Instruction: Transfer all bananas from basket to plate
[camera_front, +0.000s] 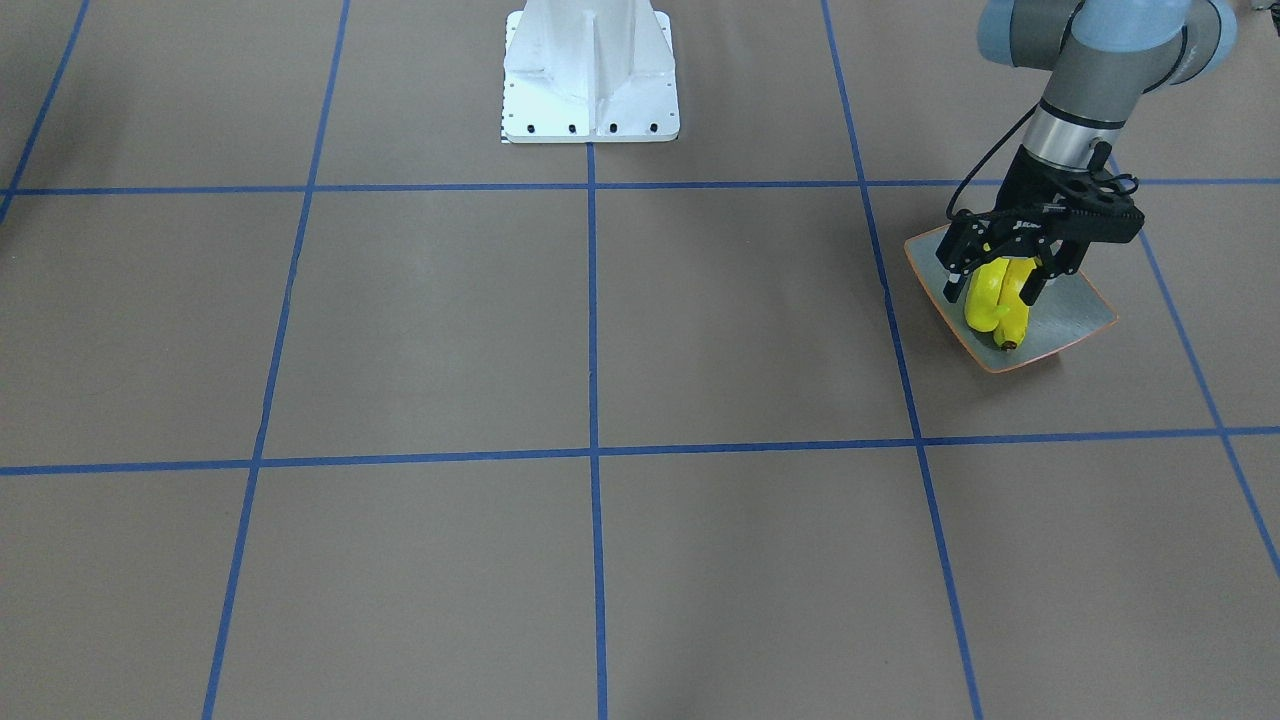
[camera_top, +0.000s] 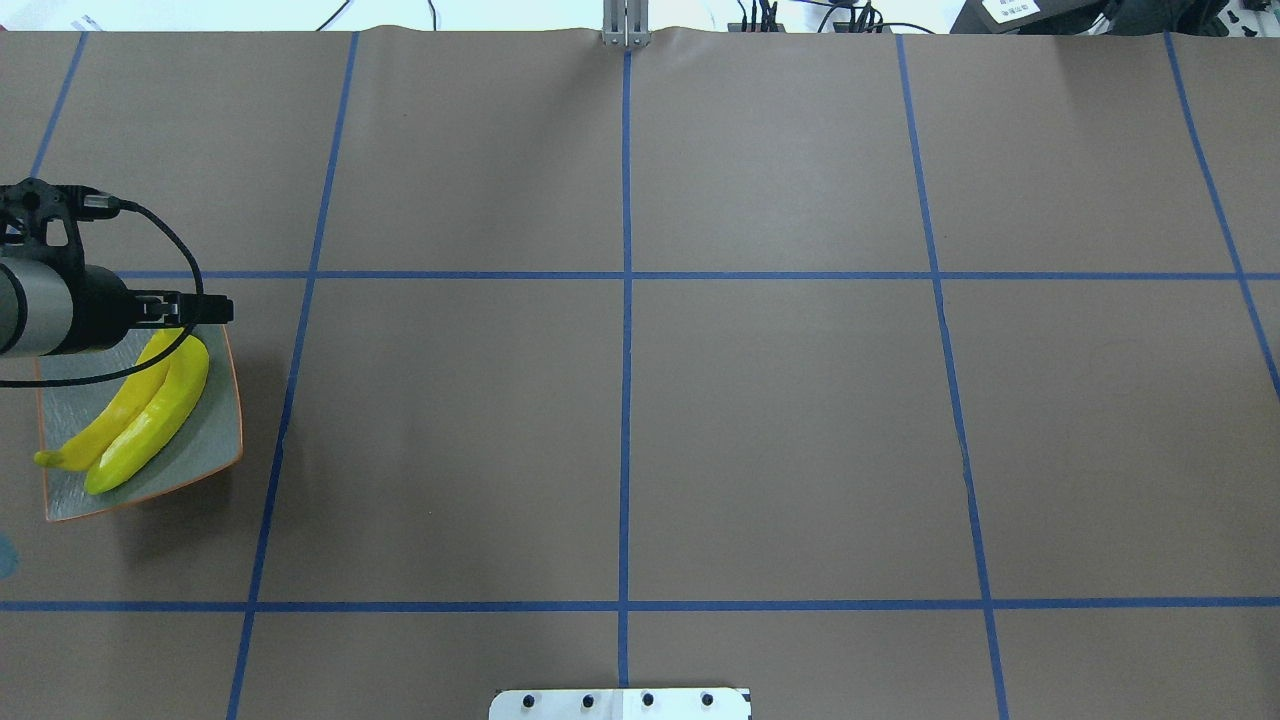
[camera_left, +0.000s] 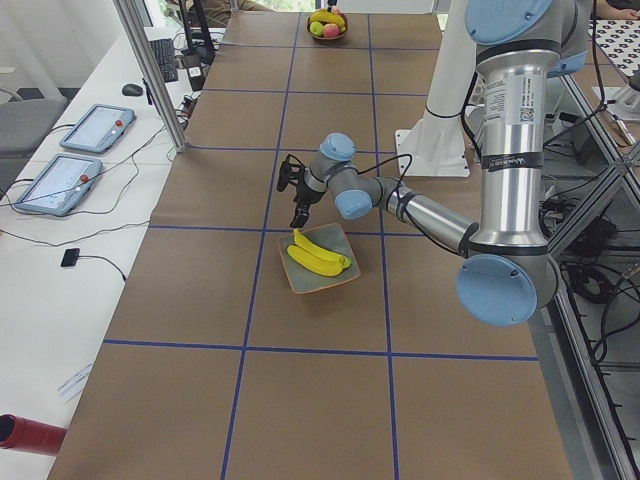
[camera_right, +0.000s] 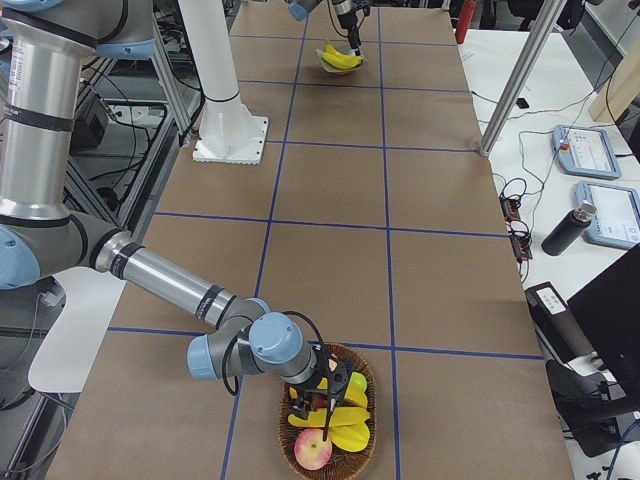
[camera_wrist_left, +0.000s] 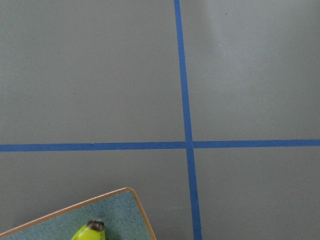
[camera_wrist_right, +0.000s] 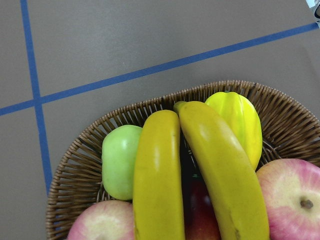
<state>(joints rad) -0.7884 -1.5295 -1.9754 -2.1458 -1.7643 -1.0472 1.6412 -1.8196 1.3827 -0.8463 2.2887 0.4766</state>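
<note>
Two yellow bananas (camera_top: 150, 420) lie side by side on the grey-blue, orange-rimmed plate (camera_top: 205, 440) at the table's right end in the front view (camera_front: 1000, 305). My left gripper (camera_front: 990, 293) hangs just over their far ends with jaws spread and holds nothing. Two more bananas (camera_wrist_right: 157, 185) (camera_wrist_right: 220, 170) lie in the wicker basket (camera_wrist_right: 75, 165) at the other end. My right gripper (camera_right: 325, 385) hovers over that basket (camera_right: 365, 380); it is open.
The basket also holds a green apple (camera_wrist_right: 120, 160), a yellow star fruit (camera_wrist_right: 240, 120) and red apples (camera_wrist_right: 295, 195). The white robot base (camera_front: 590, 75) stands at the table's middle edge. Blue tape lines cross the brown table (camera_top: 780, 430).
</note>
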